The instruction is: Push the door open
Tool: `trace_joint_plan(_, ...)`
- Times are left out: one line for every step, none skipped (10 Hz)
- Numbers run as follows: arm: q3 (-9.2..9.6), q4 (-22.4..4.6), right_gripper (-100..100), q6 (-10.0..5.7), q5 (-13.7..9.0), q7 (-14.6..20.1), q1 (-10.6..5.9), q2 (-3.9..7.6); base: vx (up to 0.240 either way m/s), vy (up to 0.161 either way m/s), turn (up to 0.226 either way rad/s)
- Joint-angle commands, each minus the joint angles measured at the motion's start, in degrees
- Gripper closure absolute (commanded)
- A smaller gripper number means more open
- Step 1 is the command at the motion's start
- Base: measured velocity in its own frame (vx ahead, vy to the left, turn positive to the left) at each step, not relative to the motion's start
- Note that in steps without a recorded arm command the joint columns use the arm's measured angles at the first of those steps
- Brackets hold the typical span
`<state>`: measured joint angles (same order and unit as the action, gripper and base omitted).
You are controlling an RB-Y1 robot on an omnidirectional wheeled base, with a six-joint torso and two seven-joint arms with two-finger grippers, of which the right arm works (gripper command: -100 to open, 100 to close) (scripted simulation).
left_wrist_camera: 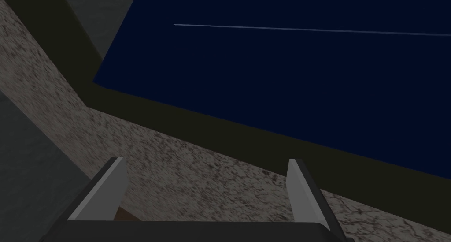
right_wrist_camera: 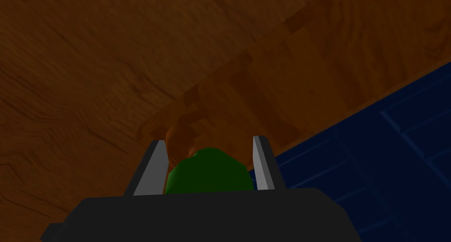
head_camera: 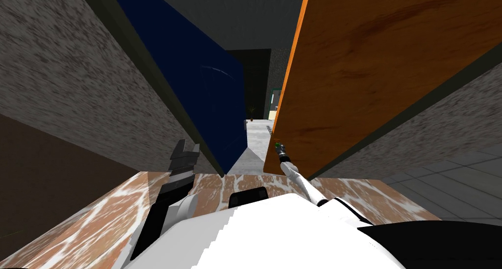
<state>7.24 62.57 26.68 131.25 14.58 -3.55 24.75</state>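
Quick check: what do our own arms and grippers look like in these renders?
Left arm: black forearm, white elbow shell, dark ribbed wrist. Right arm: slim and white with dark joint bands. Left gripper and right gripper: each has two thin, light grey, blade-like fingers rising from a dark box.

Brown floor [head_camera: 98, 217] with white veining is seen nearest. Grey tiled floor [head_camera: 456, 183] is joined to it on the right. Pale floor [head_camera: 257, 134] is seen further ahead; a small potted plant [head_camera: 251, 115] is stood on it, far end, upright.
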Motion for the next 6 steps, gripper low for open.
trace_joint_plan(0.26,-0.2,100,0.78,-0.3,2.0,-0.73,0.15,0.04,-0.003,-0.017)
trace_joint_plan(0.65,-0.4,100,1.1,-1.0,4.1,-1.07,-0.02,0.046,-0.005,-0.043)
trace_joint_plan(0.65,-0.4,100,1.1,-1.0,4.4,-1.07,-0.02,0.037,-0.006,-0.025)
trace_joint_plan(1.07,-0.7,100,1.45,-1.8,6.7,-1.45,-0.21,0.04,-0.01,-0.04)
trace_joint_plan(1.49,-1.0,100,1.79,-2.6,8.1,-1.83,-0.4,0.07,-0.014,-0.071)
trace_joint_plan(1.49,-1.0,100,1.79,-2.6,9.1,-1.83,-0.4,0.056,-0.004,-0.022)
